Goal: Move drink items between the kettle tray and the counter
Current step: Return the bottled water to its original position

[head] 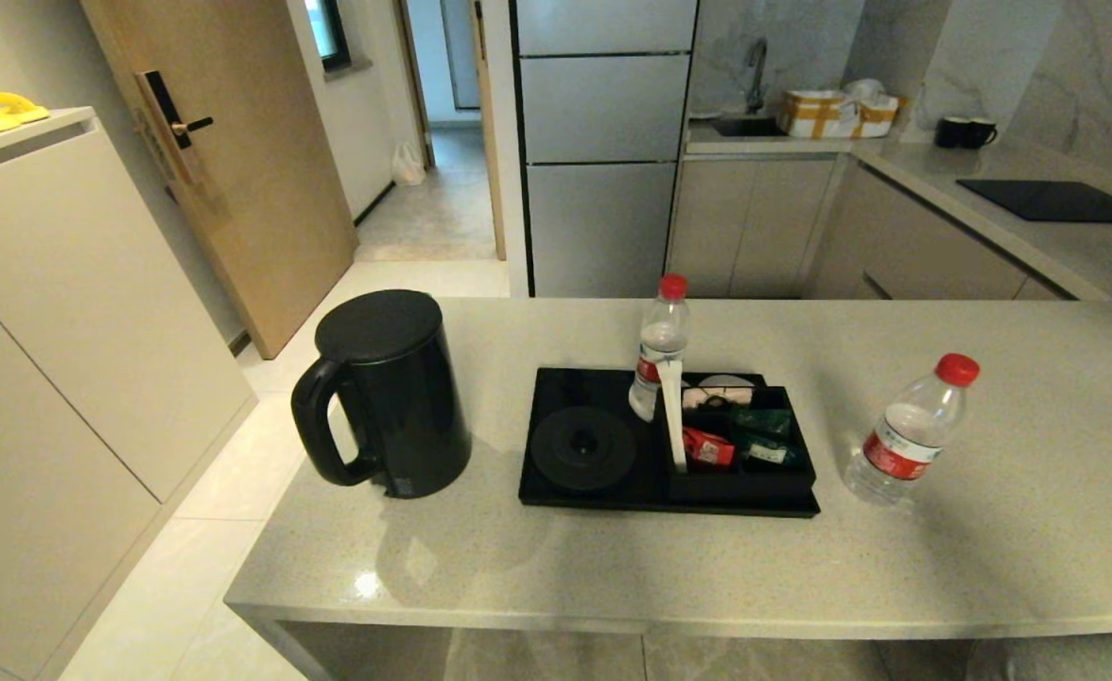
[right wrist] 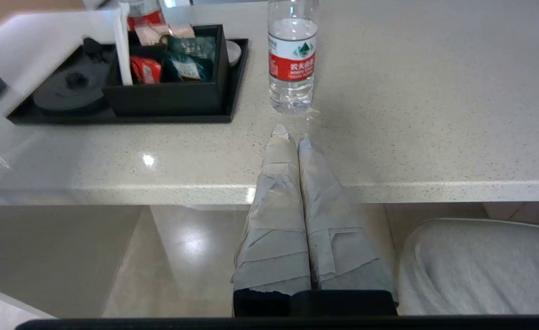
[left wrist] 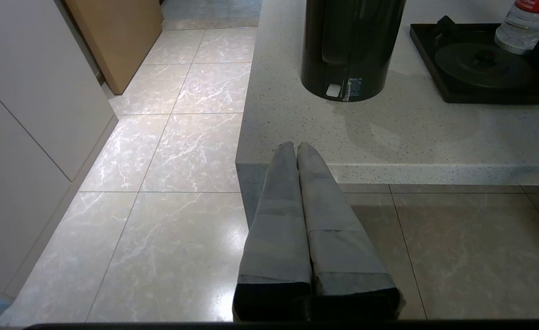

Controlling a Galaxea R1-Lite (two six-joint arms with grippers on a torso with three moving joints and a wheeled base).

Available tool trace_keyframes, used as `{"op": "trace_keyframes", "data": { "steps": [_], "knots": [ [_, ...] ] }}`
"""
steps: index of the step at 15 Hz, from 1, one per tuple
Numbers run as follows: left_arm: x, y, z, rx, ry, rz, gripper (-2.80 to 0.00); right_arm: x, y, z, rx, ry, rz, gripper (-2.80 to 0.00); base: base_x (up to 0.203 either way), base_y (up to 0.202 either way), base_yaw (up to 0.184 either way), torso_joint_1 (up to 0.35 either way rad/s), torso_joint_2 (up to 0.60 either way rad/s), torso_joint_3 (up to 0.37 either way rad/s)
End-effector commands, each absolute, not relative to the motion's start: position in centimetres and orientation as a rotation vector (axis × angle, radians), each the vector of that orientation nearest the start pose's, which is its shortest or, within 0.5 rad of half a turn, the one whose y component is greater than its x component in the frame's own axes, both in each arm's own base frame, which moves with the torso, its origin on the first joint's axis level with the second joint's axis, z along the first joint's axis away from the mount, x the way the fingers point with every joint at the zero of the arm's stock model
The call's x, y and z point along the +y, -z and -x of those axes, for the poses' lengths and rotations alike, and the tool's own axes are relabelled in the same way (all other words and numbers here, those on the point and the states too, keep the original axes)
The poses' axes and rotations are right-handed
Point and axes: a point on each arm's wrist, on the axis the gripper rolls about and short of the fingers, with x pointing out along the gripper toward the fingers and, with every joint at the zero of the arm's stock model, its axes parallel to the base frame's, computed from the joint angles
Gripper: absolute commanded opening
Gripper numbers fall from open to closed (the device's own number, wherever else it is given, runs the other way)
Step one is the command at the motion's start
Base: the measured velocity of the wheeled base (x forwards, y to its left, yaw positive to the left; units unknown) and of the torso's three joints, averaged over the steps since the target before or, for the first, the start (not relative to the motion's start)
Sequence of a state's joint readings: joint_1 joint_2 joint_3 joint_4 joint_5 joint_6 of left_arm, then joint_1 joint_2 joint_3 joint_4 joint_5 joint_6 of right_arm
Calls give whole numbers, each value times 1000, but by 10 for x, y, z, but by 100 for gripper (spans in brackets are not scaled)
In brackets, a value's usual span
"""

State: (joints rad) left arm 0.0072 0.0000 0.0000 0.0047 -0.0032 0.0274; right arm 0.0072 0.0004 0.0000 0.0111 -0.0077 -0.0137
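Note:
The black kettle (head: 381,392) stands on the beige counter (head: 613,558), left of the black kettle tray (head: 556,492). The tray's round base disc (head: 582,447) is bare. One red-capped bottle (head: 659,350) stands on the tray behind the sachet box (head: 740,478), which holds dark green sachets (head: 762,422). A second bottle (head: 908,430) stands on the counter right of the tray. Neither arm shows in the head view. My left gripper (left wrist: 295,145) is shut and empty before the counter's left front corner. My right gripper (right wrist: 291,136) is shut and empty, just short of the right-hand bottle (right wrist: 292,55).
A white slip (head: 674,416) leans in the sachet box beside a red sachet (head: 710,446). Tiled floor (left wrist: 159,151) lies left of the counter, with pale cabinets (head: 55,312) beyond. A farther worktop with a black hob (head: 1057,200) is at the back right.

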Motion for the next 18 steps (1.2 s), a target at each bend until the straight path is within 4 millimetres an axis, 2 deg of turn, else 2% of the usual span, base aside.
{"op": "trace_keyframes", "data": {
  "steps": [1,3,4,6,7,8,9,10,12,14,18],
  "knots": [
    [0,-75,23,8,-4,-29,-280,0,-74,23,15,-2,35,-280,0,0,0,0,0,0],
    [0,-75,23,8,-4,-28,-280,0,-77,23,20,-1,38,-280,0,0,0,0,0,0],
    [0,-75,23,8,-4,-28,-280,0,-91,24,25,0,36,-280,0,0,0,0,0,0],
    [0,-75,23,8,-4,-28,-280,0,-153,23,3,4,-29,-280,0,0,0,0,0,0],
    [0,-75,23,8,-4,-29,-280,0,-195,18,-3,12,-86,-280,0,0,0,0,0,0],
    [0,-75,23,8,-4,-28,-280,-1,-227,13,9,24,-126,-280,0,0,0,0,0,0],
    [0,-75,23,8,-4,-29,-280,-1,-252,4,70,38,-162,-280,0,0,0,0,0,0],
    [0,-75,23,8,-4,-28,-280,-1,-266,-16,218,61,-198,-280,0,0,0,0,0,0],
    [0,-75,23,8,-4,-29,-280,-1,-267,-63,474,92,-255,-280,0,0,0,0,0,0],
    [0,-75,23,8,-4,-28,-280,1,-241,-112,691,91,-295,-280,0,0,0,0,0,0],
    [0,-75,23,8,-4,-28,-280,2,-189,-180,919,107,-337,-280,0,0,0,0,0,0]
  ]
}}
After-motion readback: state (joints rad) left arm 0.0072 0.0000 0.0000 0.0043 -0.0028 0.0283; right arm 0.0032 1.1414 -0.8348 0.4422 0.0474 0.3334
